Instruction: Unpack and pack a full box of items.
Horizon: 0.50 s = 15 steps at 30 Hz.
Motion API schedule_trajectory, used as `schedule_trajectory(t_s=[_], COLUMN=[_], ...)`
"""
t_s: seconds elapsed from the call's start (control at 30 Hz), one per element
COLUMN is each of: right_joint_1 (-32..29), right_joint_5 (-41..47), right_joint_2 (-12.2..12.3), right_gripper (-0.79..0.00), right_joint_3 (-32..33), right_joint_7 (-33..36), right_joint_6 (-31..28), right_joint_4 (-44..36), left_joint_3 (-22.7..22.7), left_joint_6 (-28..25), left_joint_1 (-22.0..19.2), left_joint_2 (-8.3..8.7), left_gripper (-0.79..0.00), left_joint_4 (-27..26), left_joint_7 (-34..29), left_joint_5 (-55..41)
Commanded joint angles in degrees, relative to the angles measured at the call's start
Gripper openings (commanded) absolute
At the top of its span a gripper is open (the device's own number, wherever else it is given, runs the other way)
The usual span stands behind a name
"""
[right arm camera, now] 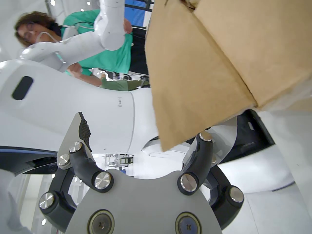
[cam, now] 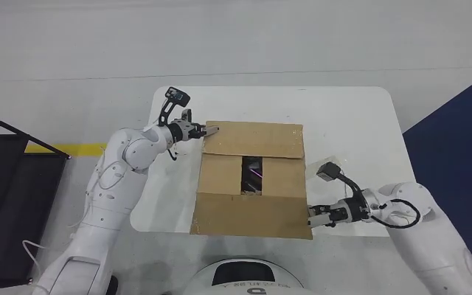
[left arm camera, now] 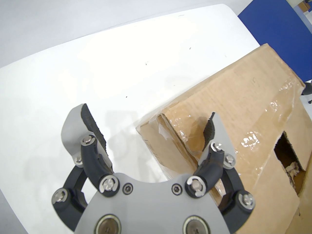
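Note:
A brown cardboard box (cam: pixel 251 177) stands in the middle of the white table (cam: pixel 354 118). Its far flap is folded in and its near flap outward, and its two side flaps leave a gap (cam: pixel 252 173) with dark items inside. My left gripper (cam: pixel 212 130) is at the box's far left corner. In the left wrist view it (left arm camera: pixel 148 115) is open, one finger (left arm camera: pixel 210 127) over the taped top (left arm camera: pixel 243 103) and the other over the table. My right gripper (cam: pixel 313 216) is at the near right corner. It (right arm camera: pixel 143 127) is open, with the near flap's corner (right arm camera: pixel 170 137) between its jaws.
The near flap (cam: pixel 251 215) reaches the table's front edge. Bare table lies left, right and behind the box. A blue panel (cam: pixel 442 147) stands off the right side, and a dark frame (cam: pixel 22 169) on the floor at the left.

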Motion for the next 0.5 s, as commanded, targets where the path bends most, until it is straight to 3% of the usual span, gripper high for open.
schedule_trajectory(t_s=[0.0,0.2,0.47], right_joint_1=[1.35,4.02,6.04], right_joint_5=[7.19,15.47,10.91], right_joint_2=[-0.08,0.12,-0.56], right_gripper=[0.0,0.0,0.0], right_joint_3=[-0.5,-1.06,-3.73], right_joint_7=[-0.04,-0.04,-4.0], right_joint_6=[-0.04,-0.04,-4.0], right_joint_4=[2.35,6.27,7.31], left_joint_3=[0.08,0.25,0.21], left_joint_6=[0.16,0.45,1.97], left_joint_1=[0.05,-0.07,-0.42], left_joint_2=[0.07,0.26,0.44], left_gripper=[0.0,0.0,0.0], left_joint_4=[-0.1,-0.23,0.18], left_joint_7=[0.1,0.43,1.57], left_joint_5=[-0.02,-0.17,-0.37])
